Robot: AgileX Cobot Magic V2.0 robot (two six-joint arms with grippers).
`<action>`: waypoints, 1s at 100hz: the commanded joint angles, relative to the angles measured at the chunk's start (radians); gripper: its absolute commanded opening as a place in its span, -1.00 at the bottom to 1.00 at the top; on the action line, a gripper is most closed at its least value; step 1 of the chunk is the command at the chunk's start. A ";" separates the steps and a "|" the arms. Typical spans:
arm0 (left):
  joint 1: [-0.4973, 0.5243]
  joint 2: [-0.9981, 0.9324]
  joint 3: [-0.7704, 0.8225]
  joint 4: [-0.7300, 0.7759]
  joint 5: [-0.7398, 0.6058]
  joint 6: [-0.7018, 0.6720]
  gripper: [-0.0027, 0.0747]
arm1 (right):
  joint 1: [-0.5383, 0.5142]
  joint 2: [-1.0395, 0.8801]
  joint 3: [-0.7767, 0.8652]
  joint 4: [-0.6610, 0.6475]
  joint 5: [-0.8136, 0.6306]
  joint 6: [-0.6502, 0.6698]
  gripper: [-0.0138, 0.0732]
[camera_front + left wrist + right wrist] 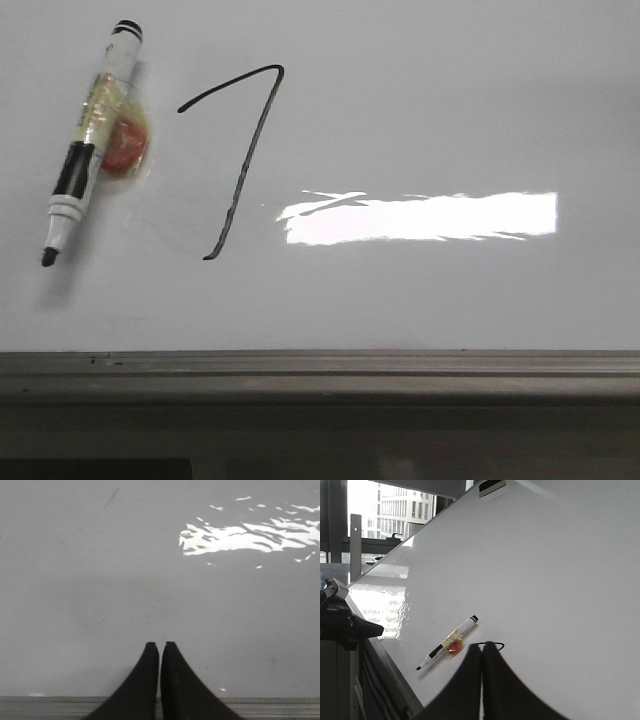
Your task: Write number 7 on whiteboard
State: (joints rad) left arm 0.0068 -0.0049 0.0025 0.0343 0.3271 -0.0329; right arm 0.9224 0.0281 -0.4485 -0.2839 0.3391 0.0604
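Observation:
A thin black number 7 (243, 160) is drawn on the glossy pale whiteboard (450, 120), left of the bright light reflection. A black-and-white marker pen (90, 140) with clear tape and a red blob on it lies on the board left of the 7, tip toward the ledge. In the right wrist view the marker (447, 643) and part of the 7 (492, 643) show just beyond my right gripper (482, 647), which is shut and empty. My left gripper (160, 645) is shut and empty over bare board (100, 605) near the ledge. Neither gripper shows in the front view.
A grey metal ledge (320, 372) runs along the board's near edge, also in the left wrist view (50, 707). A black eraser-like block (491, 487) sits at the board's far edge. The other arm's dark body (342, 622) shows by the ledge; windows lie beyond.

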 commanded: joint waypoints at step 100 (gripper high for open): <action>0.001 -0.031 0.022 -0.009 -0.052 -0.007 -0.98 | -0.005 0.011 0.441 -0.184 -0.211 -0.006 -0.84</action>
State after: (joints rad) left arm 0.0068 -0.0049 0.0025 0.0343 0.3277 -0.0329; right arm 0.9224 0.0281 -0.0213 -0.4461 0.2241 0.0604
